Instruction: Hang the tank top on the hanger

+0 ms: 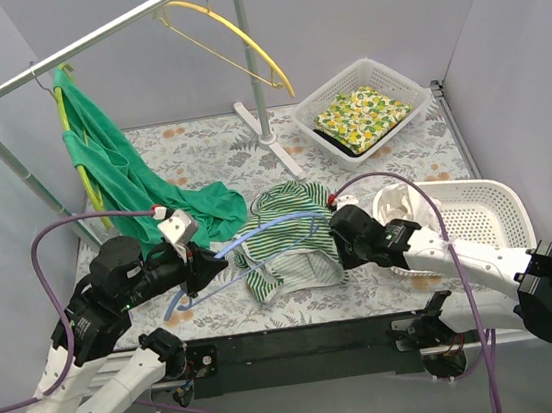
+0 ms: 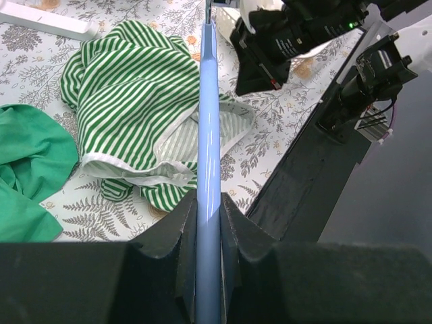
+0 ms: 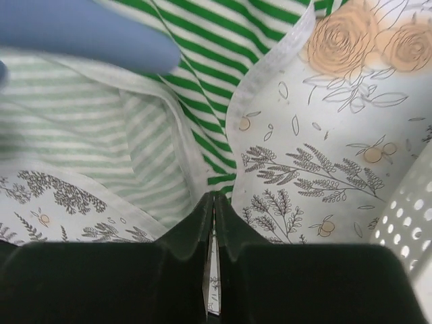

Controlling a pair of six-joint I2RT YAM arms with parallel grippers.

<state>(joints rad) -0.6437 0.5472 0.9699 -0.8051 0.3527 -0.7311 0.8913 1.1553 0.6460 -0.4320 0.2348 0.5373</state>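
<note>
The green-and-white striped tank top (image 1: 286, 246) lies crumpled on the floral table, at centre front. The light blue hanger (image 1: 259, 234) is held slanted above it, both arms clear of the cloth. My left gripper (image 1: 199, 266) is shut on the hanger's bar (image 2: 208, 121), left of the tank top (image 2: 128, 88). My right gripper (image 1: 334, 232) is at the garment's right edge, shut and empty just above the white-trimmed hem (image 3: 217, 182). The hanger shows blurred in the right wrist view (image 3: 81, 30). The hanger's hook is not clearly visible.
A clothes rail (image 1: 94, 37) at the back carries a yellow hanger (image 1: 235, 40) and a plain green garment (image 1: 115, 166). A white basket (image 1: 407, 80) holds a yellow-patterned cloth. A second white basket (image 1: 483, 211) with white cloth (image 1: 396, 202) lies by the right arm.
</note>
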